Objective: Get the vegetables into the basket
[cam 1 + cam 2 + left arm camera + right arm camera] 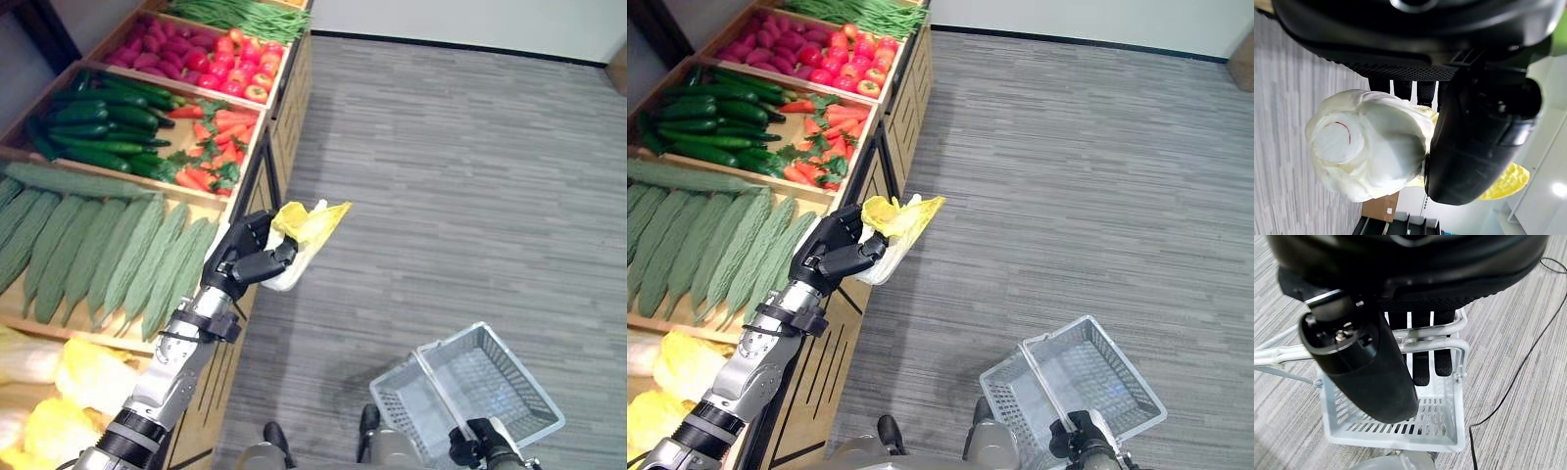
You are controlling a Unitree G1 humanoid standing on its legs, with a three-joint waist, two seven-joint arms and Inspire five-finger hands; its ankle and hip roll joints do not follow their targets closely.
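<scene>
While one cabbage [299, 235], pale at the base with yellow leaves, is held off the edge of the wooden stand [257, 186] over the grey floor [460, 196], the left hand [250, 257] is seen with fingers and thumb curled round it. One white plastic basket [468, 394] is carried low on the right side, well apart from the cabbage, and nothing is seen inside it. The right hand [1376, 377] is closed round the basket's handle [1430, 343]. On the stand, separate bins are recorded: cucumbers [93, 122] and carrots [211, 142] together, tomatoes [240, 64], and long ridged green gourds [108, 250], roughly nine of the last, though the count is uncertain at the picture's edge.
</scene>
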